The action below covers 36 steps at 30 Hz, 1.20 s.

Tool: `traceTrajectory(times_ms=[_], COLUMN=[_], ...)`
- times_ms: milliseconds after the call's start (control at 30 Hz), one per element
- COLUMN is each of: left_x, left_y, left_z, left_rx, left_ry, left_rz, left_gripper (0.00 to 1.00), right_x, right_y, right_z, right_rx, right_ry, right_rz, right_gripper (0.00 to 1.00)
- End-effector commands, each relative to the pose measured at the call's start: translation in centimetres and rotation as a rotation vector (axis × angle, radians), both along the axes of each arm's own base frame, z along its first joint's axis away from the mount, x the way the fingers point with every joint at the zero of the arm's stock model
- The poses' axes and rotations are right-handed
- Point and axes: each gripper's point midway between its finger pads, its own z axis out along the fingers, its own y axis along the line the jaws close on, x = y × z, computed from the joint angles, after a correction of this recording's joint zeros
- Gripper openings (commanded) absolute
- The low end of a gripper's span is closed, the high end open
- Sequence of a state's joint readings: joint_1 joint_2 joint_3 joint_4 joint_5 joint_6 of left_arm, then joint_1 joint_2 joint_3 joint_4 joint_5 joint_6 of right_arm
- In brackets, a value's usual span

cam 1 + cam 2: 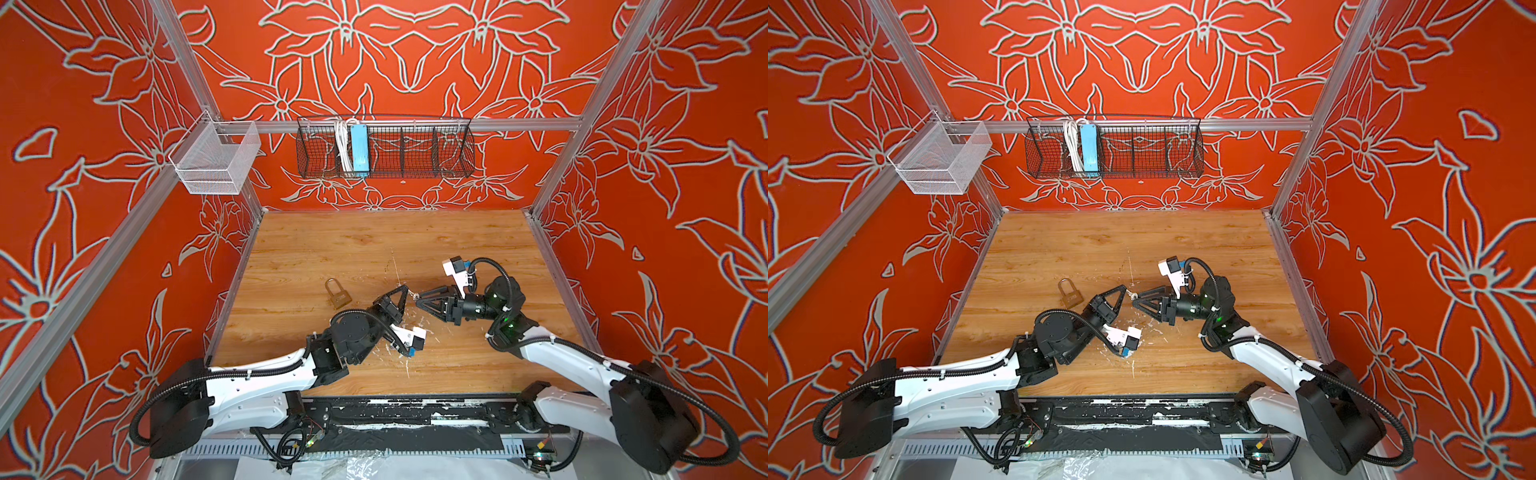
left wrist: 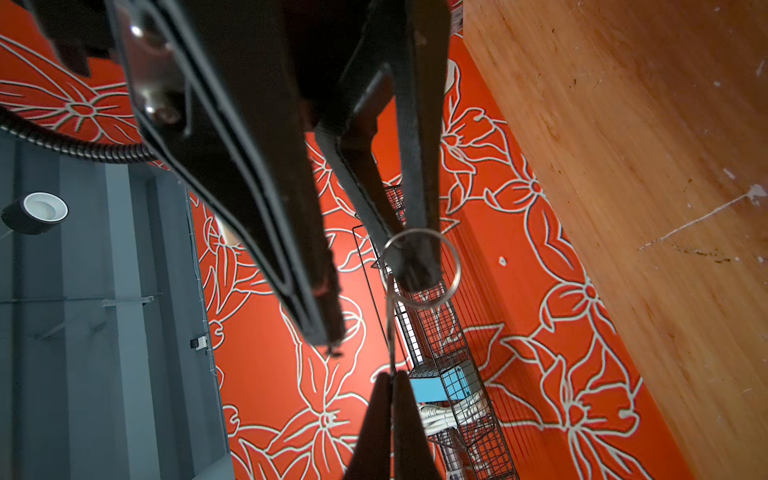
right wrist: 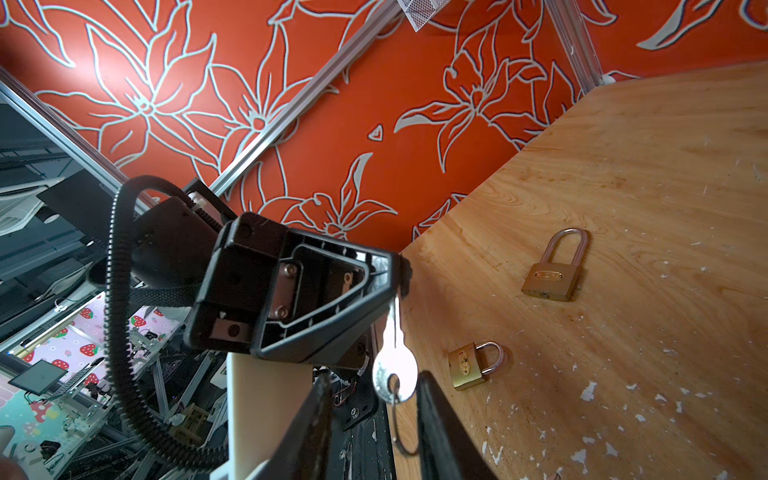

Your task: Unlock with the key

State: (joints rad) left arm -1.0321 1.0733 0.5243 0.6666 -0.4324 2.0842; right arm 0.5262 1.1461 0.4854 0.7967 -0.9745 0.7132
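My left gripper (image 3: 398, 270) is shut on the blade tip of a silver key (image 3: 392, 365) and holds it above the wooden table (image 1: 374, 249). The key's round head and its wire ring (image 2: 419, 266) lie between the fingers of my right gripper (image 3: 374, 382), which stands open. The ring loops round neither right finger. In both top views the two grippers (image 1: 406, 291) (image 1: 419, 300) meet tip to tip at mid-table. A long-shackled brass padlock (image 3: 548, 278) (image 1: 337, 294) lies flat on the table. A smaller brass padlock (image 3: 473, 365) shows only in the right wrist view.
A black wire basket (image 1: 386, 149) holding a blue power strip hangs on the back wall. A white mesh basket (image 1: 216, 158) hangs at the back left corner. Aluminium frame posts and red patterned walls enclose the table. White paint flecks mark the near table.
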Motion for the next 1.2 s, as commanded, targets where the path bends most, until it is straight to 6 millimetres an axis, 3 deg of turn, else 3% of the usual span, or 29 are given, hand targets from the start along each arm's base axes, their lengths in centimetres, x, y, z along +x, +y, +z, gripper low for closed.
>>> traceTrajectory(times_ms=[0,100,333,567,767,833,867,900,1167], left_x=[0.2,0.3,0.3,0.3,0.4,0.5,0.5,0.5,-1.2], left_y=[0.1,0.1,0.1,0.1,0.0,0.1,0.2,0.4,2.6], left_z=[0.5,0.6,0.7,0.6,0.3,0.5,0.9,1.4,4.6], left_rx=[0.022,0.018,0.017,0.020,0.013,-0.008,-0.041,-0.092,-0.543], left_ry=[-0.043,-0.044,-0.047,-0.045,-0.027,-0.018,-0.015,-0.001,0.341], left_rz=[0.016,0.018,0.018,0.020,0.018,0.028,0.032,0.034,-0.036], left_gripper=[0.00,0.00,0.00,0.00,0.00,0.26,0.84,0.98,0.97], right_x=[0.0,0.0,0.2,0.2,0.1,0.2,0.5,1.0,5.1], right_y=[0.1,0.3,0.4,0.3,0.2,0.0,-0.2,-0.5,-5.2], right_z=[1.3,1.4,1.2,1.2,1.3,1.4,1.2,0.9,-1.2], right_rx=[0.022,0.030,0.030,0.028,0.038,0.038,0.031,0.023,0.012], right_ry=[-0.039,-0.031,-0.022,-0.026,-0.028,-0.038,-0.036,-0.036,-0.008], right_rz=[-0.001,0.014,0.017,0.007,0.006,-0.007,-0.030,-0.063,-0.378], right_gripper=[0.34,0.26,0.21,0.00,0.00,0.00,0.00,0.00,0.00])
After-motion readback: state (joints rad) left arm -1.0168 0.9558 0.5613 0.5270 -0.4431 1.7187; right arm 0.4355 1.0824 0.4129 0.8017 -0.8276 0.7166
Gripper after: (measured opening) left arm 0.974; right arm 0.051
